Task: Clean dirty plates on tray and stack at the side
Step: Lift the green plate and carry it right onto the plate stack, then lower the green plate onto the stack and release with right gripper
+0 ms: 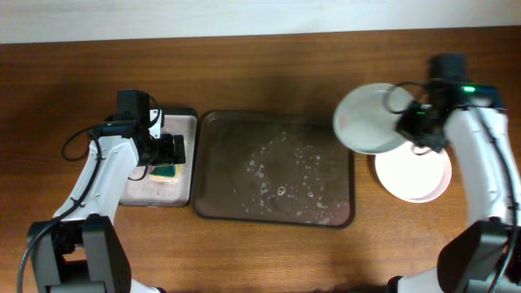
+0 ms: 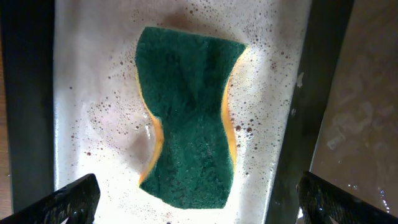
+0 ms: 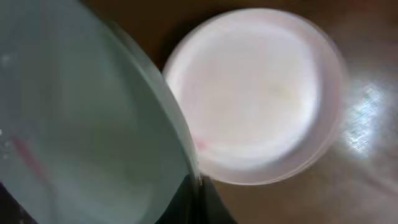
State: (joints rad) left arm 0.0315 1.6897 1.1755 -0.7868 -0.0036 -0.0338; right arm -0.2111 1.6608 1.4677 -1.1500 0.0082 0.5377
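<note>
Presently, green plate [image 1: 366,118] aloft at the tray's [image 1: 236,163] right edge
Around the tray the counter [image 1: 269,73] shows open wood; right tool [image 1: 415,122] pinches the green plate's rim, above the pinkish plate [image 1: 415,175] beside the tray; left tool [image 1: 167,150] spread over the sponge [image 2: 186,118] in its small tray [image 1: 183,122].

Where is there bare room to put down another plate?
The brown tray is free, only wet. The table behind it is bare. Crowded at right, where the right gripper holds a green plate partly over a pink plate, and left, around the sponge.
</note>
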